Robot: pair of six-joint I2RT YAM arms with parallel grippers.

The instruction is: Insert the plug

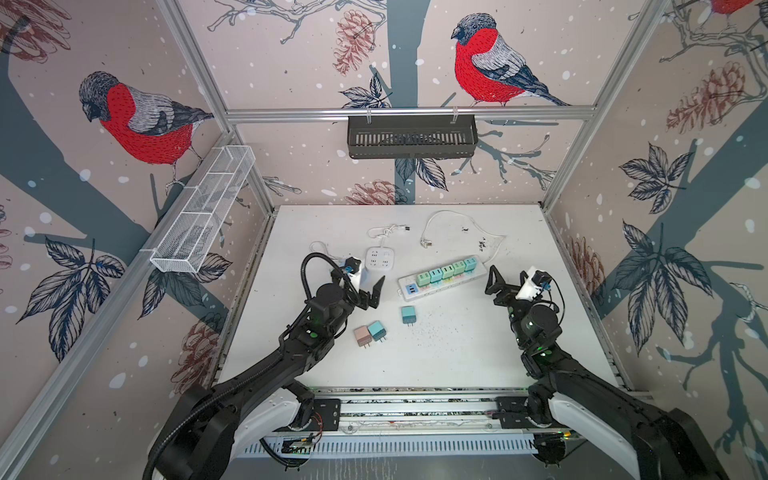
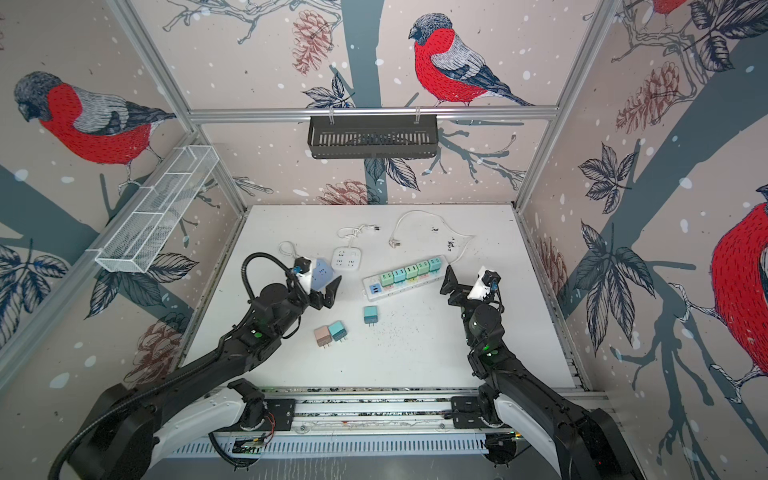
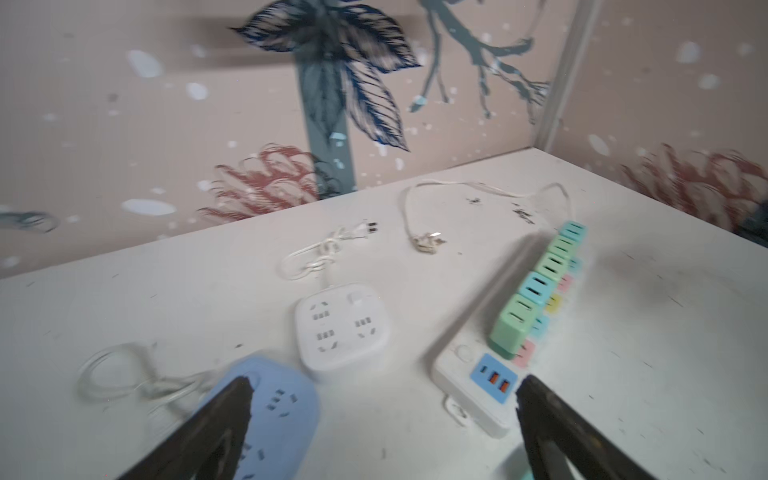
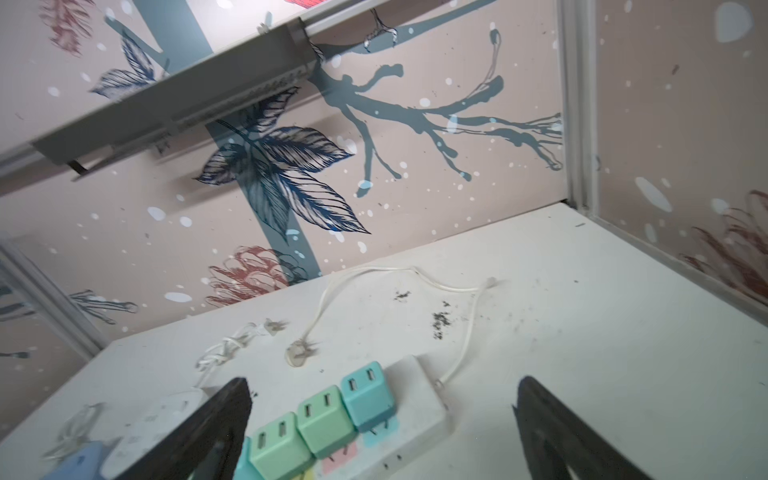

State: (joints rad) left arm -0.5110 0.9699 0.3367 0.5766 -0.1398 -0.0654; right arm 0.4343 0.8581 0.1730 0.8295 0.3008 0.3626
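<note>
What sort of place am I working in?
Likely a robot test cell, not a home: a white table boxed in by aluminium frame and bird-print walls, with a power strip and loose plugs laid out.

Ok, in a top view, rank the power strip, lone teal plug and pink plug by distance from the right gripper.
1. Power strip, just beside the right gripper.
2. Lone teal plug, mid-table.
3. Pink plug, by the left arm.
</note>
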